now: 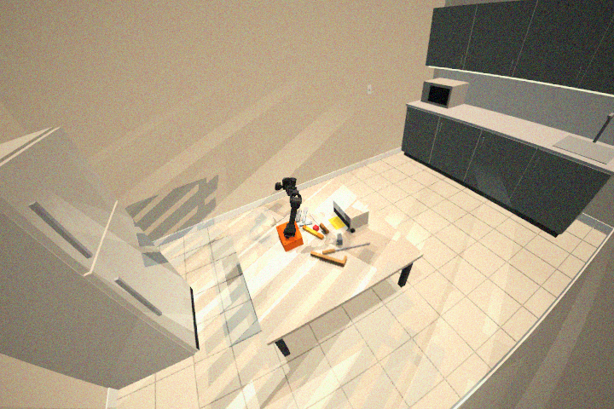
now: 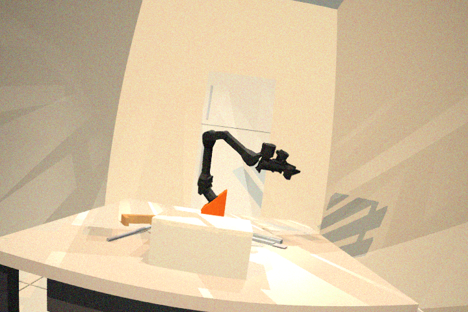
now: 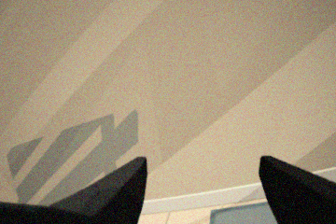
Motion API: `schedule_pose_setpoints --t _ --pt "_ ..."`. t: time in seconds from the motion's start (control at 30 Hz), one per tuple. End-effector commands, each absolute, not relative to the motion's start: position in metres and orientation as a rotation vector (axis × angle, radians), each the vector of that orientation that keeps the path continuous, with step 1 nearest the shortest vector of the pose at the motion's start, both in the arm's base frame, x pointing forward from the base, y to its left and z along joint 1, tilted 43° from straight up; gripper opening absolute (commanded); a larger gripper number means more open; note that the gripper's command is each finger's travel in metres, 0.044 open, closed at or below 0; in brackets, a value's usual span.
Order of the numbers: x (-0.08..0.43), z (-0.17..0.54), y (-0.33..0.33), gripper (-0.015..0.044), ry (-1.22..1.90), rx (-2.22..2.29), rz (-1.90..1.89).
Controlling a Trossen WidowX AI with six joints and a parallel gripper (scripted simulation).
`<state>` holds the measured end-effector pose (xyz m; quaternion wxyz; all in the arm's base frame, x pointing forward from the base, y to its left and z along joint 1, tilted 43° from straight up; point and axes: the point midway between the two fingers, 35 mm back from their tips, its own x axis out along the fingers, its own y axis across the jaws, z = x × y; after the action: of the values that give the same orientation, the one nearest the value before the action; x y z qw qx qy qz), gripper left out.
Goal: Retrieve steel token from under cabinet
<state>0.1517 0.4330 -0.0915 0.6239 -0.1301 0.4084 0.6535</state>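
Observation:
The cabinet (image 1: 359, 217) (image 2: 199, 246) is a small white box on the table, with a dark front in the top view. The yellow marked area (image 1: 337, 221) lies in front of it. I cannot make out the token in any view. My gripper (image 1: 278, 185) (image 2: 294, 175) (image 3: 203, 165) is open and empty, high above the table and away from the cabinet. A long grey rod with an orange handle (image 1: 351, 247) and an orange-brown hooked bar (image 1: 327, 259) (image 2: 138, 219) lie on the table.
An orange-yellow bar (image 1: 312, 232), a red object (image 1: 315, 227), a brown piece (image 1: 323, 228) and a small grey object (image 1: 338, 239) lie near the marked area. Slim metal pieces (image 2: 268, 240) lie on the cabinet's other side. The wrist view shows the wall (image 3: 199, 70) beyond the fingers.

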Motion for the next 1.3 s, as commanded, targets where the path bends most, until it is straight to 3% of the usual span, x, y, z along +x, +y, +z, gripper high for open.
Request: schedule_pose_setpoints --t 0.0,1.27 --pt "0.174 -0.093 0.422 0.027 1.018 -0.252 1.365" --pt "0.316 -0.089 0.254 0.027 1.337 0.211 0.068"
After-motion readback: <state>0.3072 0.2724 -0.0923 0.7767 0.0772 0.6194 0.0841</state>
